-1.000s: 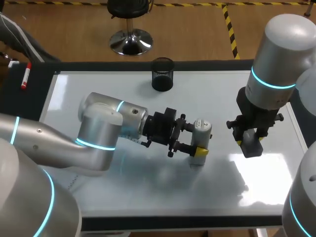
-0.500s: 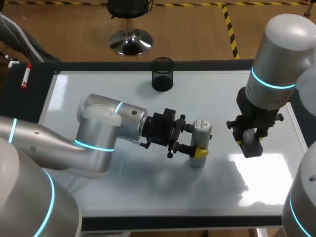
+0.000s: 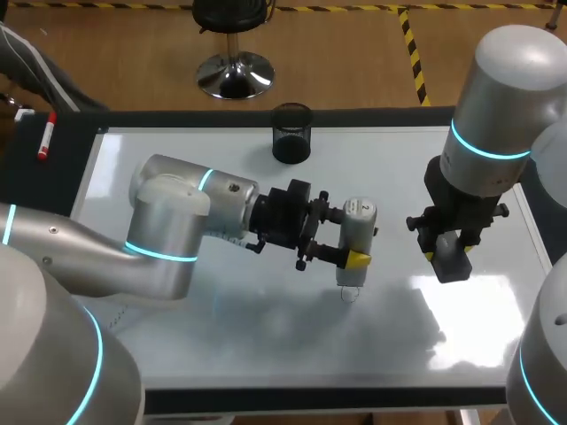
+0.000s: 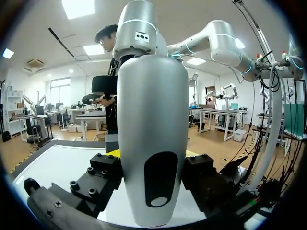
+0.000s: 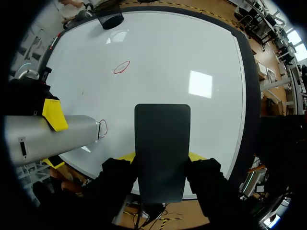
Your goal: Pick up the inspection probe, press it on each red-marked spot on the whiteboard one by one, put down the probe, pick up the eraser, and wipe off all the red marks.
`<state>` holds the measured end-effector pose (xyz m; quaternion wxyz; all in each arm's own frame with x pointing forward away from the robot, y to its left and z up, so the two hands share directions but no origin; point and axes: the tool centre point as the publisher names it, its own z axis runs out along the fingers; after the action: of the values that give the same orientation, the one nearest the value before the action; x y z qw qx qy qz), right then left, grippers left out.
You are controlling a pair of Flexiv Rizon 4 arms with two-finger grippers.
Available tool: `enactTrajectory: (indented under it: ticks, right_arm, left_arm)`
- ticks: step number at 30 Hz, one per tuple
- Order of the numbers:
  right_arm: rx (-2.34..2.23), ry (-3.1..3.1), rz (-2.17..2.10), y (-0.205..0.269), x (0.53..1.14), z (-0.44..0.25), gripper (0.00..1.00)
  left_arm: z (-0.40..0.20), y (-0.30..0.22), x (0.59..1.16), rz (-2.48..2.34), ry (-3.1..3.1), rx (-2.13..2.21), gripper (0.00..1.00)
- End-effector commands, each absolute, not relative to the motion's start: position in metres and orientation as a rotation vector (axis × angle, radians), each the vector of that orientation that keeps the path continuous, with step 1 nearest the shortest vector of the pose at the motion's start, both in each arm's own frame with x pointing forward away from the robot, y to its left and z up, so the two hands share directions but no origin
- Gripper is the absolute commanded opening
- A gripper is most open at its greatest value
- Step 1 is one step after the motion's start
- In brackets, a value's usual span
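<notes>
Your left end effector (image 3: 353, 235) pinches the probe (image 4: 152, 143), whose tip is right by a red mark (image 5: 102, 128) on the whiteboard (image 3: 381, 168). Come down crooked and you could miss it. Your right end effector (image 3: 450, 252) pinches the eraser (image 5: 162, 151), which could smear marks too soon.

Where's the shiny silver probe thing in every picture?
Head view: silver rounded probe, mid-board, in left pincer.
Left wrist view: upright, held by that pincer.
Right wrist view: sideways beside right pincer gripping the dark eraser, by a red mark.
Shared landmark: the white whiteboard.
</notes>
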<state>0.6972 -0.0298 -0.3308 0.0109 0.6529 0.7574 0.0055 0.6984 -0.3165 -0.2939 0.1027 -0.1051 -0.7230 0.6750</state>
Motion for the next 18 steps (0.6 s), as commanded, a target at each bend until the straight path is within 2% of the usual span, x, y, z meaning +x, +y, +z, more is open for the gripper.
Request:
enactTrajectory:
  ticks: [1,18]
  right_arm:
    - [2.036,2.366,0.021,-0.031,0.697,-0.330,0.00]
    - [2.036,2.366,0.021,-0.031,0.697,-0.330,0.00]
  left_arm:
    - [-0.285,-0.316,0.696,1.983,-2.150,-0.309,0.00]
    - [-0.269,-0.307,0.692,1.971,-2.143,-0.331,0.00]
